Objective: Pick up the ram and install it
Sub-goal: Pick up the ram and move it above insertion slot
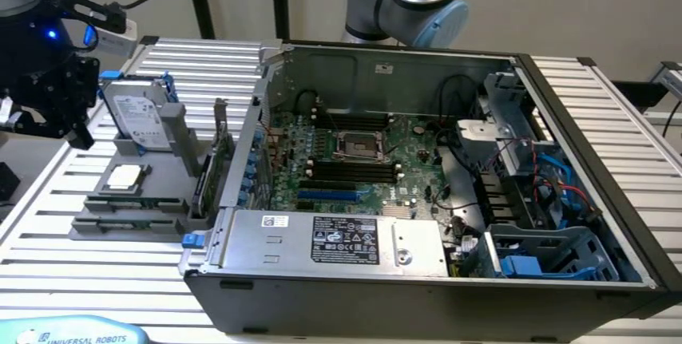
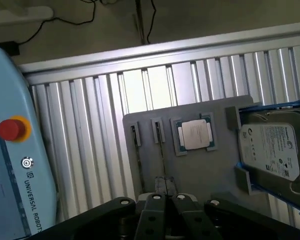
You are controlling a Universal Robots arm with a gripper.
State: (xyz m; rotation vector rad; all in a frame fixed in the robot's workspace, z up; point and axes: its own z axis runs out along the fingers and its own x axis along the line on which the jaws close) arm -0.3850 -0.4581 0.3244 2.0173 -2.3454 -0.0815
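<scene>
Two thin green ram sticks stand on edge in the slots of a grey holder on the slatted table, at the exterior view's left. From the wrist view they appear as narrow dark lines between small end brackets. My black gripper hangs well above the near end of the holder. Its fingers are pressed together with nothing between them, over one of the sticks. The open computer case lies on its side, and the motherboard's black slots are in view.
The holder also carries a silver processor chip, a hard drive and an upright expansion card. A light blue teach pendant with a red button lies on the table beside it. Cables and drive cages fill the case's right side.
</scene>
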